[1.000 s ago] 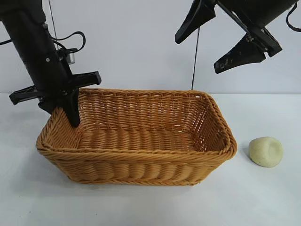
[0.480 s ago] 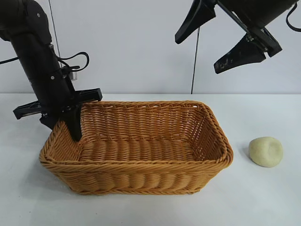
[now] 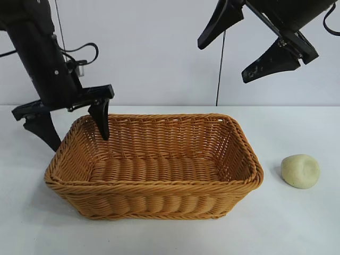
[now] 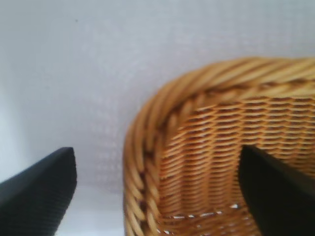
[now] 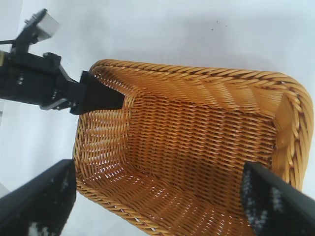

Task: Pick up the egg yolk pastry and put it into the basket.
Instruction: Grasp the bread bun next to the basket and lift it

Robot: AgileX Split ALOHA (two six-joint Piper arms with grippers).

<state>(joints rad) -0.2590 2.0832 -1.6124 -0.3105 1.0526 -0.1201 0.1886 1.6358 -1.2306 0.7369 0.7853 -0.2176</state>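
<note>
The orange-tan wicker basket [image 3: 154, 183] sits flat in the middle of the white table. The egg yolk pastry [image 3: 300, 171], a pale cream lump with a dent, lies on the table to the basket's right, apart from it. My left gripper [image 3: 79, 142] is open and straddles the basket's far left corner, one finger outside the wall and one inside. In the left wrist view that corner [image 4: 157, 123] stands between the spread fingers of the left gripper [image 4: 157, 191]. My right gripper [image 3: 223, 62] hangs open high above the basket's right half, holding nothing. The right wrist view looks down into the basket [image 5: 197, 78] between the right gripper's [image 5: 157, 196] fingers.
A thin dark cable [image 3: 219, 64] hangs down the white back wall behind the basket. Bare table [image 3: 297, 223] runs in front of the pastry and basket. The left arm's finger [image 5: 101, 98] shows in the right wrist view at the basket's far corner.
My left gripper, shut on the basket's left corner and tilting it, set the basket down flat, then opened and let go of the rim. The right arm has not moved.
</note>
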